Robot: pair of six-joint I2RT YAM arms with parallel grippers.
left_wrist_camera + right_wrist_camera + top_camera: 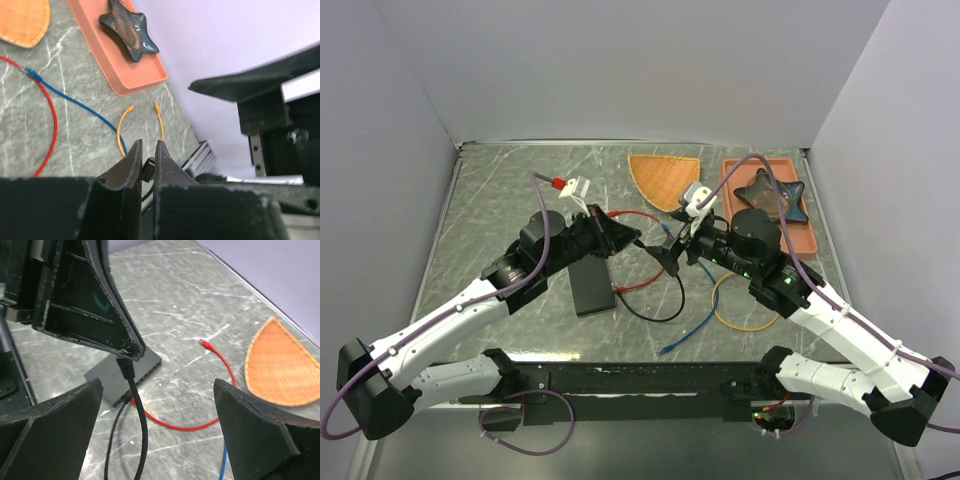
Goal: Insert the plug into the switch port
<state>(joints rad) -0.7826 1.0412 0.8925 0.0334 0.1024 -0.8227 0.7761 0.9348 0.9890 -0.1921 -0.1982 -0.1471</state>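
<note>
The flat black switch box lies on the table below my left gripper; its sockets run along the long edge facing right. My left gripper is shut on the black plug, held in the air above the box's far right corner. In the right wrist view the plug's boot hangs from the left fingers, and the black cable drops to the table. My right gripper is open and empty just right of the plug, its jaws wide apart.
A red cable, a blue cable and a yellow cable loop lie right of the box. An orange wicker fan and a salmon tray holding a dark star-shaped dish sit at the back right.
</note>
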